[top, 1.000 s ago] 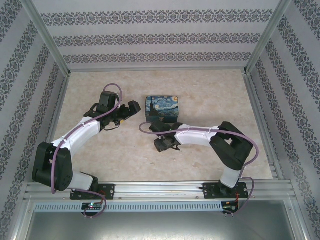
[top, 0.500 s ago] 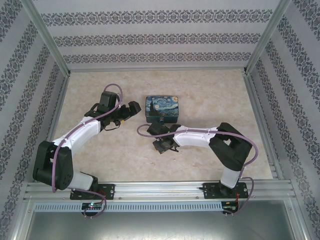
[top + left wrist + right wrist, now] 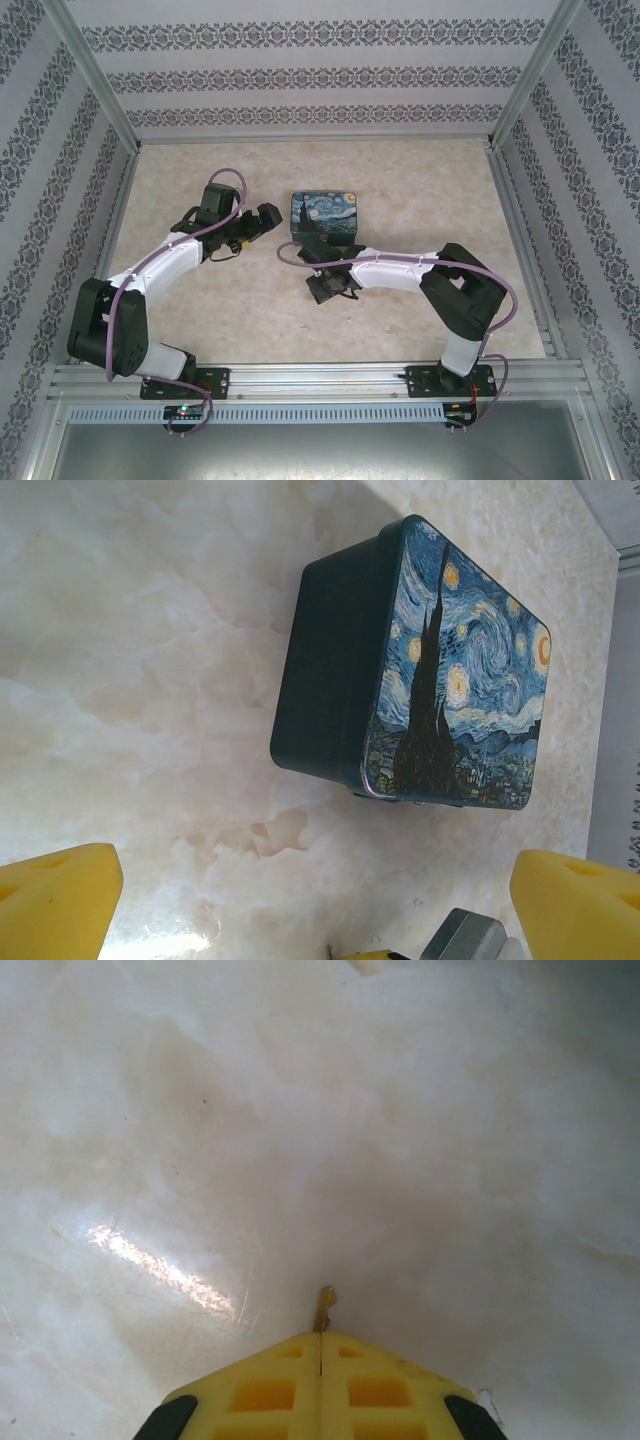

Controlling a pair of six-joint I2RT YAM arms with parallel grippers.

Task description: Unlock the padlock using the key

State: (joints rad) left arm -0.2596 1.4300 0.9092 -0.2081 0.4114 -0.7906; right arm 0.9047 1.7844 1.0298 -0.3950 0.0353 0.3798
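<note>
- Top external: the left end effector (image 3: 268, 216) hangs with its jaws spread wide. It faces the blue rectangular tin with the swirling night-sky print (image 3: 325, 213) from its 9 o'clock, probably ready to steady it. The right end effector (image 3: 330, 288) points down at the tin's 6 o'clock, low over the pale marbled worktop (image 3: 420, 190). Panels of floral-striped wallpaper (image 3: 300, 80) in an aluminium frame (image 3: 95, 75) close the cell on three sides.
- Left wrist: the tin sits on the worktop toward 1 o'clock, well apart from the two yellow foam pads (image 3: 55, 895).
- Right wrist: the pads are pressed together on the tiny thin golden-brown metal key (image 3: 323, 1308). Its tip pokes out toward 12 o'clock, just over glossy worktop, a pinch suited to carrying it to the padlock.
</note>
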